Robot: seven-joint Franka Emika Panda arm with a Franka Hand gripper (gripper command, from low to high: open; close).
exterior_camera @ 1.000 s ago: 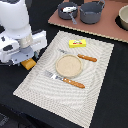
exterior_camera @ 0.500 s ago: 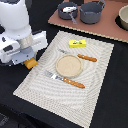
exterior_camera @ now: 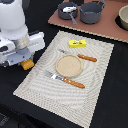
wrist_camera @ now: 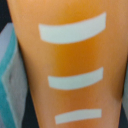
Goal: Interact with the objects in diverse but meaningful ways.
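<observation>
The arm sits off the mat's (exterior_camera: 95, 95) 9 o'clock edge, and the golden bread loaf (wrist_camera: 70, 65) with its white score marks fills the whole wrist view, so I'd say the fingers (exterior_camera: 27, 64) are clamped on it. You can see an orange bit of it poking out under the wrist from outside.

The rest looks like a place setting: tan plate (exterior_camera: 68, 65) mid-mat, fork (exterior_camera: 64, 79) at its 6 o'clock, knife (exterior_camera: 82, 56) at 1, butter (exterior_camera: 77, 43) at 12. Two grey pots (exterior_camera: 92, 12) are parked side by side at the back of the desk (exterior_camera: 107, 30), out of the way.
</observation>
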